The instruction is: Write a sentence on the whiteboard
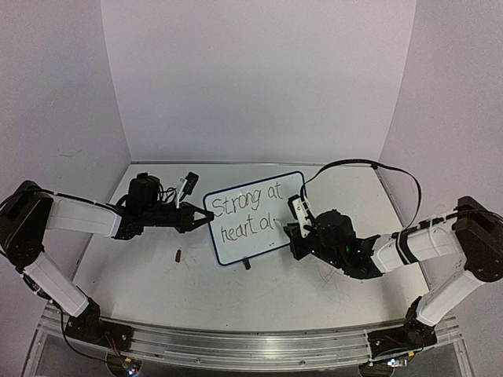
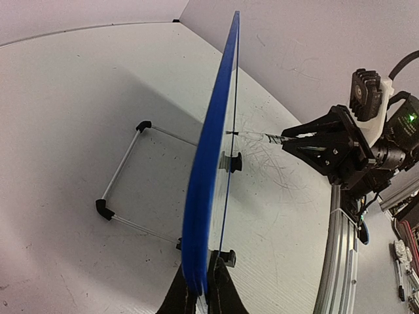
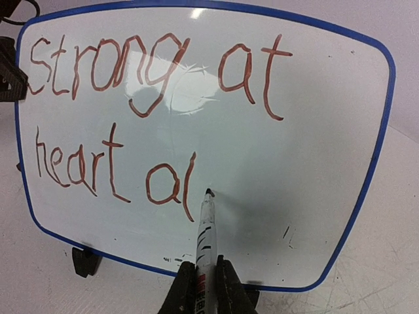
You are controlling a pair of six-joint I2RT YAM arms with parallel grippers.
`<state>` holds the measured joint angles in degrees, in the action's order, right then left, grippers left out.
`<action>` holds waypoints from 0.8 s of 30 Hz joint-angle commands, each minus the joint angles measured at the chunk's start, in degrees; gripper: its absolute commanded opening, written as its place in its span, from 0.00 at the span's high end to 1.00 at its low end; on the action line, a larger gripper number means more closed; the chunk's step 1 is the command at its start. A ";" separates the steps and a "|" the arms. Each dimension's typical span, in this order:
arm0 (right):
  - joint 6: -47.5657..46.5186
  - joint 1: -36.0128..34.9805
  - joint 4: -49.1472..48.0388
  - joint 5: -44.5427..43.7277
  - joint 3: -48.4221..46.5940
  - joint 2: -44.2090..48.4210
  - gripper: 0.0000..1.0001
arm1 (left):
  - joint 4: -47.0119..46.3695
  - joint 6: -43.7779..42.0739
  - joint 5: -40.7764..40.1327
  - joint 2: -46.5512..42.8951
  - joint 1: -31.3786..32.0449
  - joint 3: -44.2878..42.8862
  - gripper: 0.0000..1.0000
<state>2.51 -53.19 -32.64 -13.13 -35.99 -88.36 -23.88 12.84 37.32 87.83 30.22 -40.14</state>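
Whiteboard (image 1: 245, 217) upright on edge at center of top view, btwn the two arms, written face toward bottom-right of frame. Propped on black clip feet (image 3: 85, 260) on the table (image 1: 157, 290), w/ a thin wire stand (image 2: 124, 176) running out behind it, left-middle of left wrist view.

L gripper (image 1: 206, 221) clamped tight on board's left edge in top view. Same thing in left wrist view: fingers (image 2: 219, 288) pinching the blue rim at bottom center, board seen edge-on.

R gripper (image 3: 200, 278) closed snug around a marker (image 3: 205, 229), bottom center of right wrist view, marker pointing up-frame at the board. In top view, parked just off board's right edge.

Sentence (image 3: 131, 85) in red-brown letters, 2 lines: "Strong at" across the top, "heart al" on lower left. Marker tip right at the board surface just right of that "l", lower middle of frame. Looks like touching, and left wrist view shows the tip meeting the face too.

Also a small dark-red bit (image 1: 178, 254) on table near board's lower-left corner, too small to ID. Black cable (image 1: 369, 165) looping across upper right of top view.
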 commanded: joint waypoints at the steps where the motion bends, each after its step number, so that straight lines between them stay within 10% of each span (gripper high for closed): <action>1: -0.94 -0.11 -3.22 0.92 -1.79 0.56 1.00 | 3.95 -3.83 -6.27 1.46 -0.77 -1.39 1.00; 24: 2.35 -0.62 2.28 -1.44 -1.27 0.13 1.00 | 3.98 -4.23 -6.62 1.03 -0.76 -1.16 1.00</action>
<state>3.35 -53.47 -32.49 -12.83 -37.96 -89.62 -23.81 12.84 37.23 87.83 30.22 -40.16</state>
